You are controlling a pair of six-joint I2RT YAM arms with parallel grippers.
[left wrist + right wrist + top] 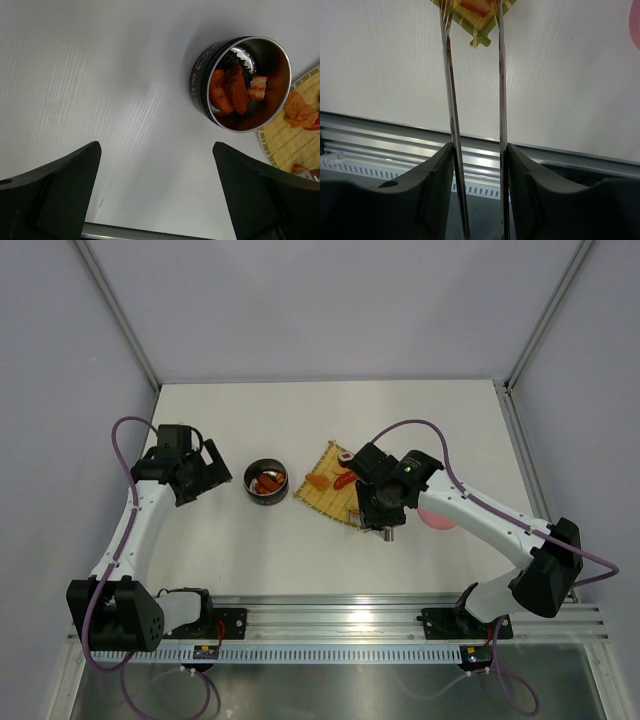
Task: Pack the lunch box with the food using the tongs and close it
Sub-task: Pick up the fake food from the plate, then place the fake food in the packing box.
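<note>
The lunch box point(267, 482) is a round metal tin with a dark wall point(199, 80), standing open left of the bamboo mat point(325, 502). It holds orange sausages point(229, 94) and a dark piece point(236, 62). On the mat lie an orange chunk point(317, 481), a red sausage point(345, 480) and a sushi roll point(346, 456). My right gripper point(478, 150) is shut on the tongs point(449, 75), one arm against each finger. Their tips reach a red-orange piece point(475, 7) at the mat's corner. My left gripper point(156, 150) hangs open left of the tin, holding nothing. The pink lid point(438, 518) lies partly hidden under the right arm.
An aluminium rail point(330, 610) runs along the near table edge and also shows in the right wrist view as a rail point(395, 132) below the tongs. Enclosure walls point(60, 390) close in the left, back and right sides. The right arm's link point(480, 510) crosses the table's right half.
</note>
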